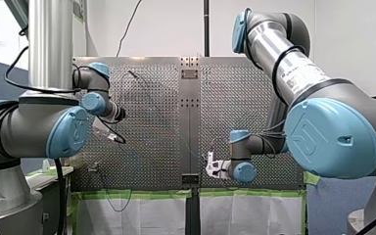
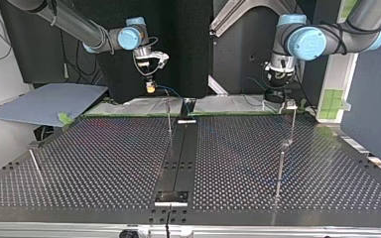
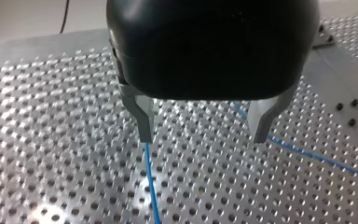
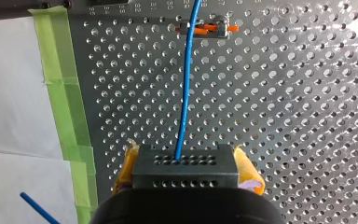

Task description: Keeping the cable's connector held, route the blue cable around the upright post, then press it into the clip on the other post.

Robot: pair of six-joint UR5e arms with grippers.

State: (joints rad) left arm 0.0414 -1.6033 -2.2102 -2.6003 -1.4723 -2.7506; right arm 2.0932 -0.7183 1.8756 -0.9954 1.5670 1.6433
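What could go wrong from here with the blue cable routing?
1. My left gripper is open, and the blue cable lies by one finger rather than centred between them, so a close might miss it.
2. My right gripper grips the connector only at its sides with the yellow pads; tension while routing could pull it loose.

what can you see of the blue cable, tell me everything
The blue cable is thin, smooth and round, plastic-looking. One end enters a grey perforated connector clamped in my right gripper's yellow-padded jaws; it runs nearly straight past an orange-and-metal clip. Further lengths run across the perforated table below my left gripper's open jaws.
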